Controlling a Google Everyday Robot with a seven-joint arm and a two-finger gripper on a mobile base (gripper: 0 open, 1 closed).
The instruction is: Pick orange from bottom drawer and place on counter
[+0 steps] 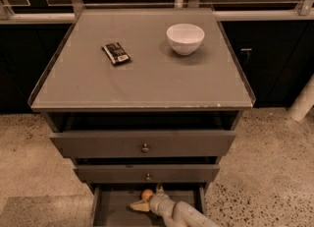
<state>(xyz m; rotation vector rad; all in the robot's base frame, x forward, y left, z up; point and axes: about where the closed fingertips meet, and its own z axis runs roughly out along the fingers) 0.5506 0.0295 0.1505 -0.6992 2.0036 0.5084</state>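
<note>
No brand to report here: the only printed thing was a small dark packet [116, 53] on the upper left part of the counter [147, 86]. It had some pale marks on it, but nothing I could actually read. It lay tilted, long side running from upper left to lower right. A plain white bowl [185, 38] stood upright toward the upper right of the counter, well apart from the packet. The orange [147, 194] was down in the bottom drawer [114, 212], near the bottom middle of the frame, close to the drawer's back. It's round, so there was no real long axis or pointing direction. The gripper [147, 198] was in that drawer too, right at the orange. Its tan fingers [138, 206] were spread apart, one poking left just below the fruit and the other sticking up on its right. The orange sat between them, and I couldn't tell if either finger touched it. The pale arm [185, 215] came in from the bottom edge, right of centre, slanting up and left into the drawer. The two wider drawers above, each with a metal knob [145, 148], were pulled out a little.
</note>
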